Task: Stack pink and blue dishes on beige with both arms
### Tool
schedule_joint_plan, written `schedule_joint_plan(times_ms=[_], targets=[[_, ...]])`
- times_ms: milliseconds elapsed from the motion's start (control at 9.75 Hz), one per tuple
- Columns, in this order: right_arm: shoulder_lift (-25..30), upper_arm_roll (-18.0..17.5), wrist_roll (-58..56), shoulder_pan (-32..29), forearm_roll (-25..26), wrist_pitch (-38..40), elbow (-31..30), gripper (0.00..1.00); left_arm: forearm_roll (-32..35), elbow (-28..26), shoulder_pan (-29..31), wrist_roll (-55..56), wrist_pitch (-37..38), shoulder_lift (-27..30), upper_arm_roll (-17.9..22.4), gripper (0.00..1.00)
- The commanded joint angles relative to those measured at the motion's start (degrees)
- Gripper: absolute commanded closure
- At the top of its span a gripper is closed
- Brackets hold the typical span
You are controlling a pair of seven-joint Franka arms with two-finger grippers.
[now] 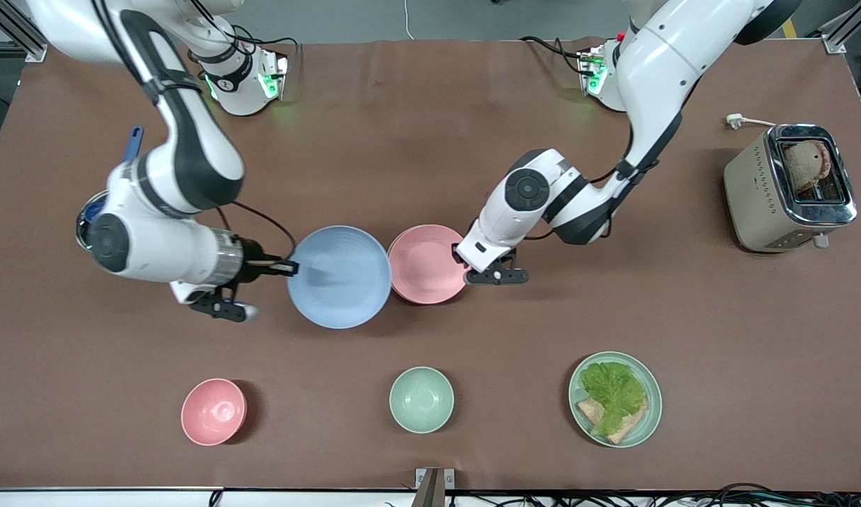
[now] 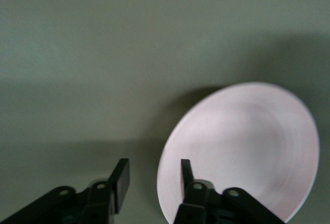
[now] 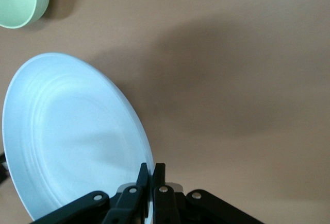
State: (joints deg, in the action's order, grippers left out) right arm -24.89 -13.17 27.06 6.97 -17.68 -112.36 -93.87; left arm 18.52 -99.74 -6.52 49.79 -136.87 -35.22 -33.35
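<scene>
The right hand [image 3: 150,171] pinches the nine-o'clock rim of the light blue round matte plate [image 1: 339,277], raised over the brown bench [image 1: 430,141], while the left hand [image 2: 153,178], fingers spread, straddles the three-o'clock rim of the pale pink round matte plate [image 1: 424,265] beside it.

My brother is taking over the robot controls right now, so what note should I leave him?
Right gripper: jaws shut on the blue plate's rim, holding it beside the pink plate.
Left gripper: jaws open at the pink plate's rim.
Beige plate: it lies under the pink one, its rim peeking out at the left edge.
Done: blue is gripped.
Left: stack blue on the pink and beige plates.
</scene>
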Motion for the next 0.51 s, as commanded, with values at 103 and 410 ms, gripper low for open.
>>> schedule_joint_plan(times_ms=[103,410], targets=[[-1.0,-4.9,9.0,3.5,0.6,-14.1,-6.8,1.00,1.2,9.4,6.0,-2.4,20.2,11.7,0.2,0.00],[-3.6,-5.5,17.0,8.8,4.0,-18.6,-7.3,0.99,0.7,21.3,12.2,-18.0,37.9,15.9,-0.1,0.00]])
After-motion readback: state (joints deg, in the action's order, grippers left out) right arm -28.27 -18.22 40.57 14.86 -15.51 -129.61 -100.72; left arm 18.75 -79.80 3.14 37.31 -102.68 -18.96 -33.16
